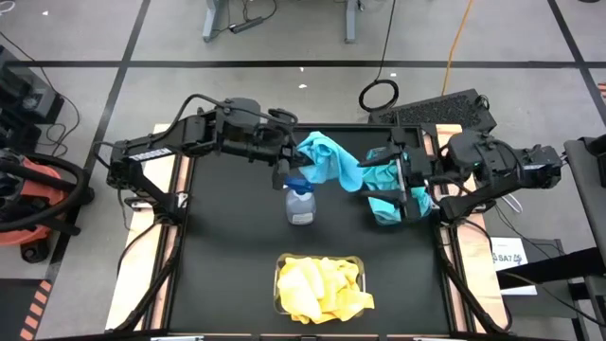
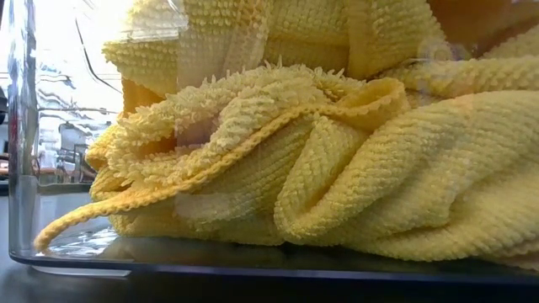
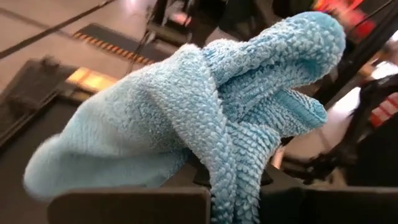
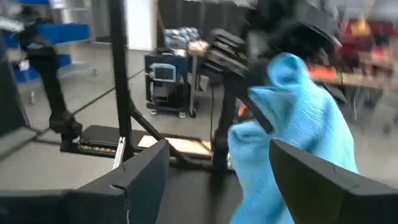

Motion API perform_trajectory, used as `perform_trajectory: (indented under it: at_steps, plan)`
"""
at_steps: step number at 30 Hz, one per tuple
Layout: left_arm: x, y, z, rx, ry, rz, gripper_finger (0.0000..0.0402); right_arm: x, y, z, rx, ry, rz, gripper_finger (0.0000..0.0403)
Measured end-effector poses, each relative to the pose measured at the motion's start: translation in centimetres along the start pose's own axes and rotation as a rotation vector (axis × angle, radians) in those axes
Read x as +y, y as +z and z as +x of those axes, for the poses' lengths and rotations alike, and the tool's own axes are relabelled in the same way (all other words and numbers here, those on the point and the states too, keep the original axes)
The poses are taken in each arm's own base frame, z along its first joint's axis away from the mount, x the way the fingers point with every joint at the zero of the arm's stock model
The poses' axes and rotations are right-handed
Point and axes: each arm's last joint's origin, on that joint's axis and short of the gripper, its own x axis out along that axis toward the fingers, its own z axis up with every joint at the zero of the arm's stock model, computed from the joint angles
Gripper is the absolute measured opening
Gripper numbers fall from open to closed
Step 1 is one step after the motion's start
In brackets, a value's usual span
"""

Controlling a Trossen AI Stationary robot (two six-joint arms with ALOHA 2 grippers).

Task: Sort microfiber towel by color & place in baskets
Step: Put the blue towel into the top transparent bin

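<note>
In the high view's centre, the left gripper (image 1: 292, 156) pinches a teal towel (image 1: 327, 159) trailing rightward toward the spread right gripper (image 1: 402, 180).

Spray bottle (image 1: 300, 205), clear with a blue trigger, stands upright near mid-counter. Counter (image 1: 227, 256) has a black top with pale wood edging on both sides. A speckled black box lies on the floor beyond the far edge, with a coiled cable (image 1: 379, 95) beside it. A red-and-black vacuum (image 1: 26, 204) sits at left. A printed label (image 1: 508, 256) lies at right.
</note>
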Motion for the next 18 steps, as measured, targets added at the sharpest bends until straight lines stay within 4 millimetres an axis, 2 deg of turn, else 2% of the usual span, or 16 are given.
perform_trajectory:
  at_steps: [9, 18]
  plan:
    - [0.1, 1.1, 1.4, -0.102, -0.113, -0.100, 0.0020, 0.1, -0.1, 0.5, 0.020, -0.091, -0.289, 0.0274]
    - [0.2, 1.4, 2.9, -0.135, -0.219, -0.193, 0.0020, 0.0, -0.8, 2.4, 0.089, -0.232, -0.470, 0.0336]
